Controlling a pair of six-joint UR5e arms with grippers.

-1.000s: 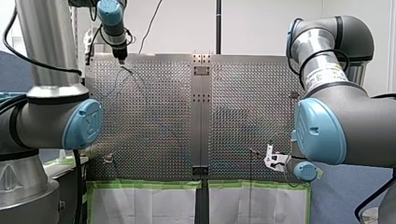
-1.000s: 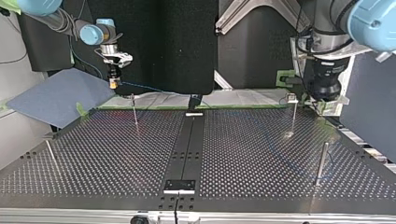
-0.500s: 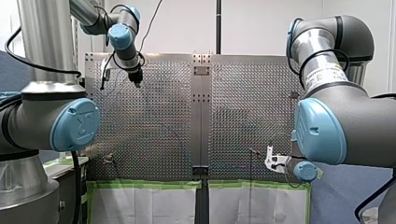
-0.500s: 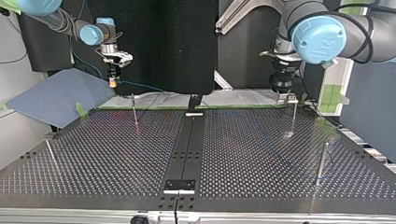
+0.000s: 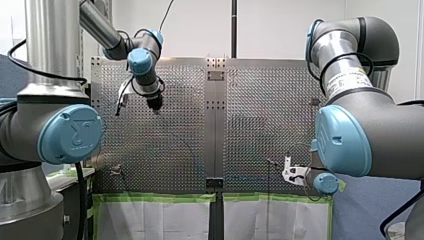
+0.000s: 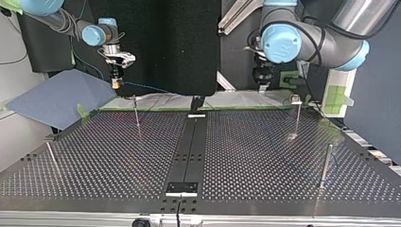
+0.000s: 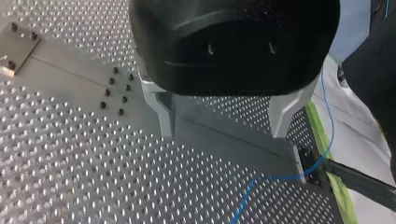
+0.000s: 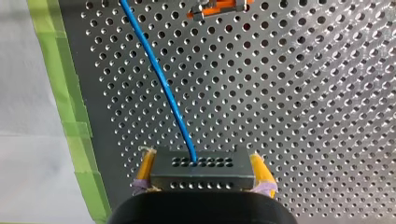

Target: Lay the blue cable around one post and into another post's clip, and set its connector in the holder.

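Just inside the green-taped edge [image 8: 70,102] of the tabletop [image 8: 303,116], our right end effector [image 8: 201,161] is closed on the connector [image 8: 201,173], a dark block pinched at its two short ends by the yellow pads [image 8: 258,169]. Its long axis runs across from pad to pad, and its holed face points ahead, away from the end effector. The blue cable [image 8: 163,79] leaves that face and runs ahead, slanting toward the taped edge. Our left end effector [image 7: 223,133] hangs above the tabletop with its metal fingers [image 7: 163,112] spread wide and nothing between them; a stretch of the cable crosses the tabletop ahead of it.
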